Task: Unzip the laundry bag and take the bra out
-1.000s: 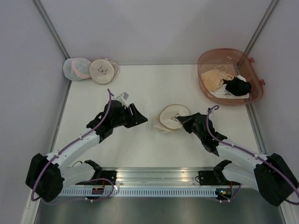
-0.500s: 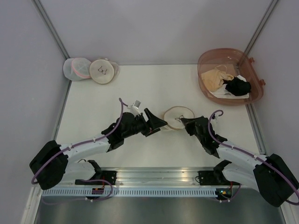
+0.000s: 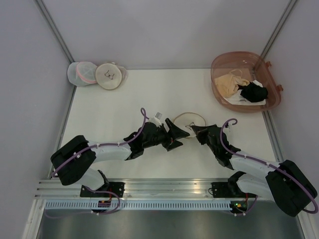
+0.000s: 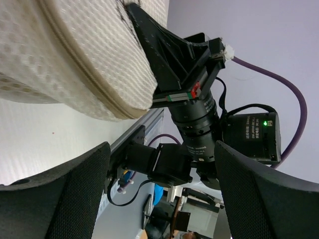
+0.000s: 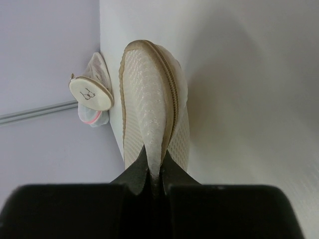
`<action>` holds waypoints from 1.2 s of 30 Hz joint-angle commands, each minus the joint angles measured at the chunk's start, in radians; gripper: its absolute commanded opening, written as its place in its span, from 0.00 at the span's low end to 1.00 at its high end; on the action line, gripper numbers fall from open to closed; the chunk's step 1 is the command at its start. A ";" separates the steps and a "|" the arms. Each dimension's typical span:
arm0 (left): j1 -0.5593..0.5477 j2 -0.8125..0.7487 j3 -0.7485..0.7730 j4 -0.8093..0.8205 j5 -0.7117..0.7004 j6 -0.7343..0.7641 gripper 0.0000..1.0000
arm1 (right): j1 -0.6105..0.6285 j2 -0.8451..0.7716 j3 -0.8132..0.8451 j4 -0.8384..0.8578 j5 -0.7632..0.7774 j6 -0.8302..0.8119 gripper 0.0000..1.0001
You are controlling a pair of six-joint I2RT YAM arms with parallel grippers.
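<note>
The laundry bag [image 3: 190, 119] pinched upright, left tool [image 3: 182, 139] just arrived

It stands mid-frame on the tabletop [image 3: 114, 109], zipper [image 4: 94, 82] seemingly shut, right tool [image 3: 195, 131] pinching its mesh; my left tool, spread, has swung in beside its rim to find the pull. Open tabletop left and below; tub [image 3: 234, 53] upper right

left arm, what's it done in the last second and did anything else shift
The left gripper swung right and a little nearer the bases, open, and now sits at the left edge of the laundry bag. The right gripper kept its pinch on the bag's rim, and the bag looks tipped more on edge. The white mesh bag, the cream bag beside it and the basket of garments did not move.
</note>
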 commanded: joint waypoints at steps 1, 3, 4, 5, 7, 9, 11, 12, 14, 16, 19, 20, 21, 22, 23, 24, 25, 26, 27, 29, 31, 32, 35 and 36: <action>-0.027 0.016 0.066 0.062 0.004 -0.062 0.88 | 0.004 0.009 -0.014 0.105 0.004 0.015 0.00; -0.028 0.019 0.065 0.072 -0.006 -0.064 0.88 | 0.002 0.006 -0.017 0.109 0.004 0.006 0.00; -0.030 0.024 0.066 0.073 -0.008 -0.065 0.88 | 0.002 0.006 -0.020 0.114 0.001 0.006 0.00; -0.032 0.027 0.068 0.073 -0.011 -0.062 0.88 | 0.002 0.001 -0.025 0.126 0.004 0.008 0.00; -0.036 0.033 0.072 0.069 -0.023 -0.059 0.87 | 0.002 -0.002 -0.027 0.135 0.006 -0.014 0.00; -0.036 0.042 0.072 0.067 -0.036 -0.062 0.85 | 0.002 -0.007 -0.031 0.128 0.010 -0.018 0.00; -0.036 0.047 0.081 0.043 -0.043 -0.043 0.81 | 0.002 -0.016 -0.034 0.128 0.010 -0.031 0.00; -0.035 0.047 0.086 0.026 -0.054 -0.038 0.80 | 0.004 -0.025 -0.034 0.122 0.015 -0.041 0.00; -0.036 0.051 0.094 -0.005 -0.060 -0.029 0.76 | 0.002 -0.048 -0.040 0.109 0.028 -0.066 0.00; -0.035 0.059 0.100 -0.025 -0.062 -0.027 0.72 | 0.002 -0.065 -0.042 0.105 0.041 -0.104 0.00; -0.036 0.070 0.101 -0.045 -0.083 -0.030 0.72 | 0.002 -0.091 -0.039 0.094 0.050 -0.153 0.00; -0.033 0.074 0.108 -0.056 -0.086 -0.029 0.72 | 0.002 -0.099 -0.036 0.091 0.050 -0.181 0.00; -0.033 0.079 0.109 -0.063 -0.095 -0.027 0.72 | 0.004 -0.103 -0.036 0.091 0.048 -0.195 0.00; -0.033 0.088 0.112 -0.071 -0.097 -0.026 0.72 | 0.002 -0.105 -0.036 0.094 0.045 -0.211 0.00; -0.035 0.097 0.120 -0.076 -0.097 -0.030 0.73 | 0.002 -0.109 -0.036 0.092 0.047 -0.222 0.00; -0.033 0.105 0.126 -0.077 -0.086 -0.030 0.74 | 0.002 -0.111 -0.040 0.099 0.047 -0.231 0.00; -0.035 0.125 0.135 -0.082 -0.082 -0.033 0.74 | 0.002 -0.111 -0.042 0.117 0.042 -0.245 0.00; -0.033 0.133 0.138 -0.085 -0.080 -0.036 0.74 | 0.002 -0.111 -0.039 0.116 0.044 -0.268 0.00; -0.035 0.139 0.138 -0.077 -0.080 -0.038 0.73 | 0.002 -0.112 -0.040 0.111 0.048 -0.274 0.00; -0.033 0.157 0.141 -0.068 -0.082 -0.045 0.74 | 0.002 -0.111 -0.045 0.138 0.045 -0.291 0.00; -0.033 0.169 0.147 -0.068 -0.085 -0.047 0.74 | 0.002 -0.114 -0.043 0.138 0.047 -0.320 0.00; -0.032 0.182 0.152 -0.063 -0.083 -0.053 0.74 | 0.002 -0.114 -0.043 0.148 0.035 -0.339 0.00; -0.025 0.191 0.154 -0.033 -0.068 -0.055 0.72 | 0.002 -0.109 -0.027 0.146 -0.013 -0.389 0.00; -0.021 0.189 0.152 -0.025 -0.057 -0.053 0.71 | 0.004 -0.106 -0.028 0.146 -0.025 -0.400 0.00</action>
